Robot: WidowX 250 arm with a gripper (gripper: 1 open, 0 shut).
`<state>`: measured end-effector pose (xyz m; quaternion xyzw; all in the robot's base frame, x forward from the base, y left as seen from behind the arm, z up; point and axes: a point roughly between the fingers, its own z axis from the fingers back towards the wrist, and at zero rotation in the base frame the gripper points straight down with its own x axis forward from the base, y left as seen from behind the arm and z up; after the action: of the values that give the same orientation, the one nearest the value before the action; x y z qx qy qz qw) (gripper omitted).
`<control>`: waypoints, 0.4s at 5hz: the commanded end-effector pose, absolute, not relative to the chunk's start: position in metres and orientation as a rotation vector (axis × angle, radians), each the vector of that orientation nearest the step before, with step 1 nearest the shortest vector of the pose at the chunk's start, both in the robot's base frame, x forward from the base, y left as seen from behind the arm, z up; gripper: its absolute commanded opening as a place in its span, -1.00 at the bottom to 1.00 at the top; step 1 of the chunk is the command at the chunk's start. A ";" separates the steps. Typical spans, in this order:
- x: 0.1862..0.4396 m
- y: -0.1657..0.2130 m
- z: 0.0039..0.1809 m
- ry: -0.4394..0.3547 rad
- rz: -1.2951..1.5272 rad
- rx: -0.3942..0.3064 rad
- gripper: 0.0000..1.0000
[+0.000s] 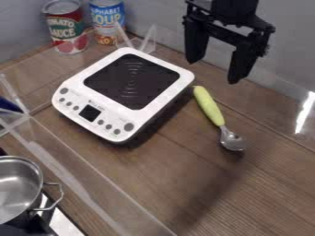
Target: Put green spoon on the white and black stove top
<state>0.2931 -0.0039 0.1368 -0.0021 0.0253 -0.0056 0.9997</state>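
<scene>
the green spoon (pixel 215 116) has a thick yellow-green handle and a small silver bowl, and it lies flat on the wooden counter (pixel 185 184), below the tool (pixel 219 63) and a little nearer the camera. its handle end points up toward the tool, its bowl toward the front. the tool hangs above the counter with its two black fingers (pixel 239 61) spread apart and nothing between them.

to the tool's lower left sits the white and black stove top (pixel 125 94), a white square with rounded corners, a black ringed plate and a button panel on its near side. the spoon lies just beside the stove's right edge, apart from it, with a strip of bare wood between.

beyond the stove, left of the tool, two cans (pixel 68 26) stand near the back edge. a steel pot (pixel 18 189) sits at the front left corner, well apart from the tool. bare counter spreads to the right and front of the spoon.
</scene>
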 end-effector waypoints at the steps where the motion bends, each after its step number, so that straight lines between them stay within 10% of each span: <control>1: 0.300 -0.007 0.127 0.054 0.043 -0.007 1.00; 2: 0.309 -0.009 0.110 0.043 0.146 -0.016 1.00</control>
<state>0.3067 -0.0066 0.1006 -0.0054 0.0397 0.0735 0.9965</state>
